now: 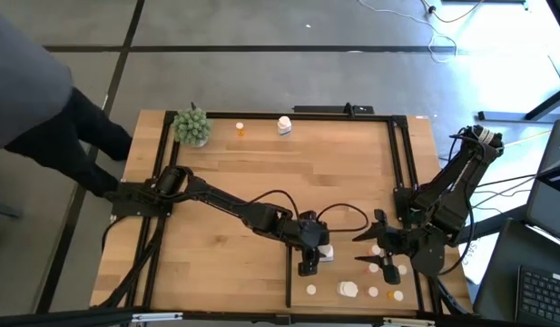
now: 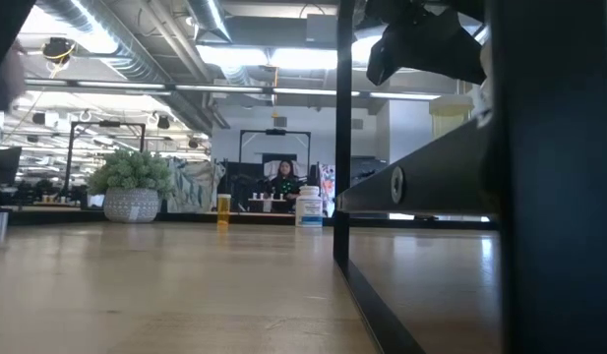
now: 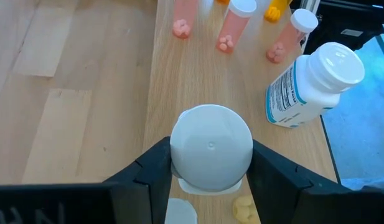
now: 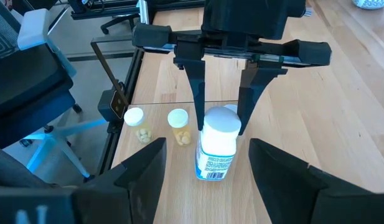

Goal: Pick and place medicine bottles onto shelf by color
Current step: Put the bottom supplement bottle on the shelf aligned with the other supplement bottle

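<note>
The left gripper clasps a white bottle standing on the shelf among the orange bottles (right gripper spread, empty, waiting nearby), so letting go of it likely comes next.

White-capped bottle between the fingers, seemingly gripped.

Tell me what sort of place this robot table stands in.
Probably an open-plan office or lab workspace. The low view shows exposed silver ceiling ducts with strip lights, a seated person at distant desks, and the right wrist view shows a grey office chair beside the light-wood table.
</note>
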`<state>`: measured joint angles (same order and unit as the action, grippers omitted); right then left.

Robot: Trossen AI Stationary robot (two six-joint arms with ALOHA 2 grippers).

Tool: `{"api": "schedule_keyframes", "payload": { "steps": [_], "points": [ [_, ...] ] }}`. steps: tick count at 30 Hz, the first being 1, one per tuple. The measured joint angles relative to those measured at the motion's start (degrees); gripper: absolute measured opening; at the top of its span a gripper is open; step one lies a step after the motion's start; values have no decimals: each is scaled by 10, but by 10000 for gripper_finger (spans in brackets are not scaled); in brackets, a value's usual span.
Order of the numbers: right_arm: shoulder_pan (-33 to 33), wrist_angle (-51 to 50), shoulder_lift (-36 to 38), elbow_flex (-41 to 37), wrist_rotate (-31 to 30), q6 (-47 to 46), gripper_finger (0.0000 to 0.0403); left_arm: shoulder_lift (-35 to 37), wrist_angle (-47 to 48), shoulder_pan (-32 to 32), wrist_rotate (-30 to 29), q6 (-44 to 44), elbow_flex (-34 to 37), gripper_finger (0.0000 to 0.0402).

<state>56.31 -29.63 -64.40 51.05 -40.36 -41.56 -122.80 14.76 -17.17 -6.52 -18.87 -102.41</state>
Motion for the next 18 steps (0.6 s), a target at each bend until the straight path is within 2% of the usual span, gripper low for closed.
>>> {"api": "schedule_keyframes", "payload": {
  "steps": [18],
  "points": [
    [0, 0, 0, 0, 0, 0, 230, 0, 2, 0, -9, 19, 0, 175]
  ]
}}
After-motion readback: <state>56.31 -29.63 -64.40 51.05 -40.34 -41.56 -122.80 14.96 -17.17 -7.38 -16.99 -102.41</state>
